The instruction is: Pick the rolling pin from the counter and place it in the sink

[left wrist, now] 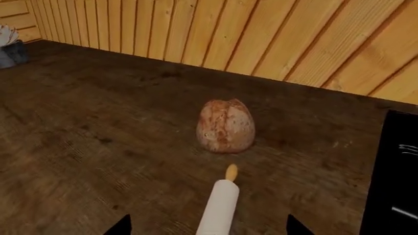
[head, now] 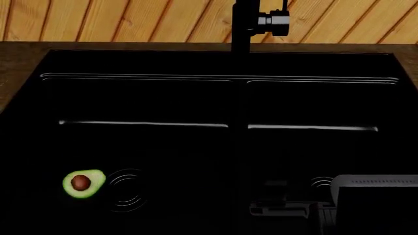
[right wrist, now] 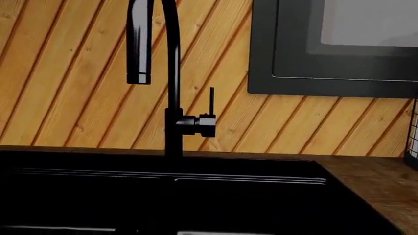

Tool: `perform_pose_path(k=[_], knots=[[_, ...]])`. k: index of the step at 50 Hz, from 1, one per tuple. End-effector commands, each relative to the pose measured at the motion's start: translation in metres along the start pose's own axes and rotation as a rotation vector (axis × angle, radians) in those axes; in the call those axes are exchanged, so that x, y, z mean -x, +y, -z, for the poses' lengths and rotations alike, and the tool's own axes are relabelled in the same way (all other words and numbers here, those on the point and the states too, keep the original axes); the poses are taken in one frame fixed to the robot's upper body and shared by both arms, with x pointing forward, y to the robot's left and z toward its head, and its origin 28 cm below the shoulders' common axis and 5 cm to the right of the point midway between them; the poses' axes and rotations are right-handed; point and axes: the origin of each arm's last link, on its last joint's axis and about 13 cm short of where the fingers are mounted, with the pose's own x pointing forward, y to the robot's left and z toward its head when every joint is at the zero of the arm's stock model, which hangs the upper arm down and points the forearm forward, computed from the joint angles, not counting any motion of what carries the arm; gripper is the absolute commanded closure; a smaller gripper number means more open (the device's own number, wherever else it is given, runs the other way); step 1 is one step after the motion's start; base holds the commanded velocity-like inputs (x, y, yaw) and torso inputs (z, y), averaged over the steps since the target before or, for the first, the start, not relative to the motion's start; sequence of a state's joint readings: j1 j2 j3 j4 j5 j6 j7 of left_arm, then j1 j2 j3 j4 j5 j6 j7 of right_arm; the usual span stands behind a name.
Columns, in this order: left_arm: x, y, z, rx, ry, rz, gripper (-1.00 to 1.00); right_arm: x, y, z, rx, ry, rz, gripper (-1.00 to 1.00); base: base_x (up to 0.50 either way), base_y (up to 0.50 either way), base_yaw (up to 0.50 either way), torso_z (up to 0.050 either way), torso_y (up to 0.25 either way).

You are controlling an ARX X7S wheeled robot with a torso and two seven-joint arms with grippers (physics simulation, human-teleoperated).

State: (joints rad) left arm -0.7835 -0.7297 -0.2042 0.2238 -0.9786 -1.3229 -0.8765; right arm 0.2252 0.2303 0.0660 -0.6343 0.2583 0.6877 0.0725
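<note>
The left wrist view is showing the left tool (left wrist: 209, 227) reaching low over the brown wood-grain bench (left wrist: 98, 142), its two dark fingertips (left wrist: 121, 226) standing spread wide at either side of the rolling pin (left wrist: 220, 205), with clear gaps between each tip and the white roller, so the tool is gaping and not touching it. The rolling pin is lying flat on the bench, pointing lengthwise away from the camera, its small tan handle (left wrist: 231, 172) aiming toward a round crusty bread loaf (left wrist: 226, 126) that is sitting near but apart from it, farther in toward the orange plank wall (left wrist: 261, 34). A glossy black edge of the sink (left wrist: 392, 181) is showing just beside the pin's stretch of bench, and a grey and white object (left wrist: 10, 46) is standing far off in the corner by the wall. In the head view the double basin of the sink (head: 163, 100) is filling nearly the whole picture, with the black faucet (head: 251, 24) rising at its back and a green avocado half (head: 83, 183) lying in the left basin just beside a ringed drain (head: 127, 188). A dark boxy part of the right arm (head: 375, 203) is hanging over the right basin; its tool is showing dimly in the head view. The right wrist camera is facing the faucet and a dark framed window (right wrist: 333, 46) on the wall.
</note>
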Motion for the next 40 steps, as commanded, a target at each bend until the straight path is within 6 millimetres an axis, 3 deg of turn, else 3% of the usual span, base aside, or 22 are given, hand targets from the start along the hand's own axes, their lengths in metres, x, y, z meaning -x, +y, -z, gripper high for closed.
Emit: perform_pose_path(k=[1,13,40], knots=[[-0.02,-0.018,-0.002,-0.036,0.08,0.012,-1.0,-0.001,-0.002,0.004,-0.003,0.008,0.015,-1.0,0.0,0.0,0.0,0.0,0.0],[-0.035,-0.026,0.006,-0.068,0.163,0.005,-1.0,-0.001,-0.002,0.008,-0.008,0.011,0.013,-1.0,0.0,0.0,0.0,0.0,0.0],[-0.048,-0.015,0.038,-0.084,0.291,-0.063,-1.0,0.0,-0.002,0.012,-0.015,0.02,0.014,-1.0,0.0,0.0,0.0,0.0,0.0]])
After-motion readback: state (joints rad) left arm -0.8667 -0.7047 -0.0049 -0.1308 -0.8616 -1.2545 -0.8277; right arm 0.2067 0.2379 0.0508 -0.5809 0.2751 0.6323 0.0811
